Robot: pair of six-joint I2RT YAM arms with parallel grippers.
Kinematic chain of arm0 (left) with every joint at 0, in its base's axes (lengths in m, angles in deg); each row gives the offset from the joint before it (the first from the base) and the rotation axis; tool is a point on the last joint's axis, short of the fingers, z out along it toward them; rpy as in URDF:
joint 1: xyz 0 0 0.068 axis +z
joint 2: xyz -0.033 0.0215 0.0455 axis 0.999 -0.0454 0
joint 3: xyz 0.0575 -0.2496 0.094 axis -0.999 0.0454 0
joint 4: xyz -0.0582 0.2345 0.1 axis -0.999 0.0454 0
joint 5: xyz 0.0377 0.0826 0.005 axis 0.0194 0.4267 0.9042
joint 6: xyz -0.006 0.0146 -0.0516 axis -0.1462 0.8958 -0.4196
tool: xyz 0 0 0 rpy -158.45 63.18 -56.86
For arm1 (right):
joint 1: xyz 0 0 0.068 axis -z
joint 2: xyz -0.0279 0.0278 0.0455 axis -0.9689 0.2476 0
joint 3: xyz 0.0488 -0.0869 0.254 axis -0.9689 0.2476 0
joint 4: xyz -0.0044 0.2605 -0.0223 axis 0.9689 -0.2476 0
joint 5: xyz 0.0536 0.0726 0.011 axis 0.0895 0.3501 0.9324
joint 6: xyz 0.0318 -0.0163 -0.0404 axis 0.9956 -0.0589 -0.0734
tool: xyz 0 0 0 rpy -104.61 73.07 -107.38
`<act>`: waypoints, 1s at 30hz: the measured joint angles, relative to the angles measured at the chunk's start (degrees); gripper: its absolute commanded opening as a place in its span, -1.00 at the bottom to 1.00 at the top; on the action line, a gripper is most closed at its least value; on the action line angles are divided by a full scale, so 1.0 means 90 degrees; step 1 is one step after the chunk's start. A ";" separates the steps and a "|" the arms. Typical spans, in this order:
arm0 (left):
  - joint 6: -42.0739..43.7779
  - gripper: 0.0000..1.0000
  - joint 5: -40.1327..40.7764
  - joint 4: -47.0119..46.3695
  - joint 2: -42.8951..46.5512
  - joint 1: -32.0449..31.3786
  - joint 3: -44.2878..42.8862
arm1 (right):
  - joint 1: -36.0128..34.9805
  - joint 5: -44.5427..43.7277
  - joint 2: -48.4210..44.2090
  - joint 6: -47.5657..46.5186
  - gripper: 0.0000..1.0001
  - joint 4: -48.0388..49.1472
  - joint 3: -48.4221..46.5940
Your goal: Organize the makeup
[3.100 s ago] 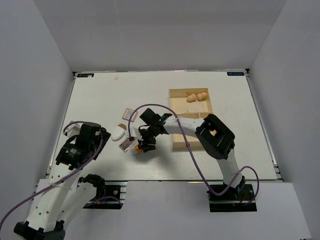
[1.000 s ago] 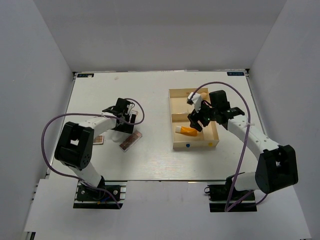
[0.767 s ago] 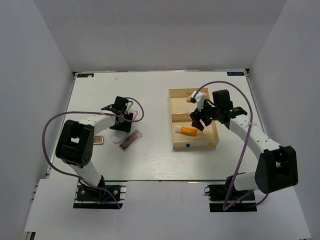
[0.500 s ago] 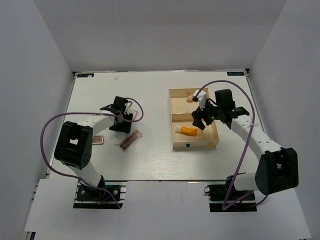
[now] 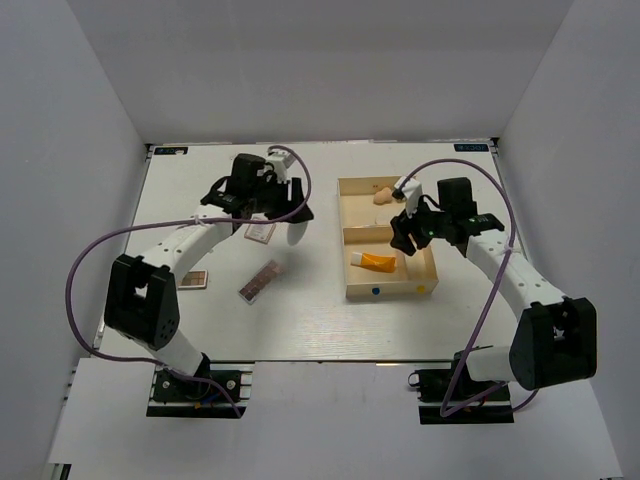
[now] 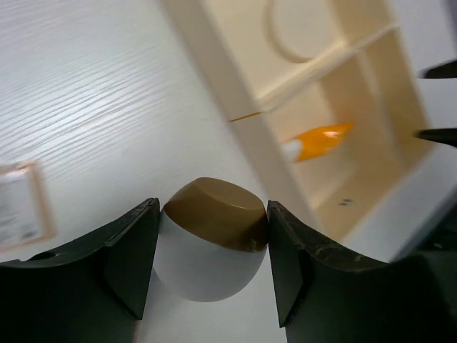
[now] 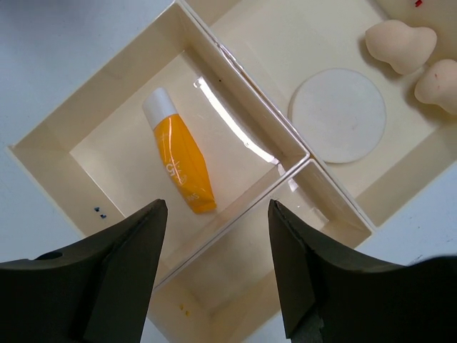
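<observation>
My left gripper [image 5: 291, 220] is shut on the white egg-shaped piece [image 5: 293, 236] and holds it above the table, left of the cream tray [image 5: 348, 290]. In the left wrist view the piece [image 6: 207, 264], brown on top, sits between both fingers. My right gripper [image 5: 402, 240] is open and empty above the tray. The orange tube [image 7: 178, 161] lies in the near left compartment. The round puff [image 7: 338, 116] and two peach sponges [image 7: 400, 46] lie in the far compartment. The long palette [image 5: 260, 282] and a square compact [image 5: 260, 232] lie on the table.
A second small compact [image 5: 196, 279] lies at the table's left. In the right wrist view the tray's near right compartment [image 7: 235, 286] holds nothing. The tray's divider wall [image 6: 246, 114] shows in the left wrist view, with the orange tube [image 6: 318, 141] behind it.
My left gripper has lifted the white egg-shaped piece off the table and carried it up and right toward the tray. My right gripper has moved far right and up, and is open over the tray.
</observation>
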 measured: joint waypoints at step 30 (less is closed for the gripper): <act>-0.2079 0.75 -0.1302 -0.2147 -0.1933 -0.1824 -0.0719 | 0.0588 0.0537 -0.0724 0.0238 0.53 0.0226 0.0226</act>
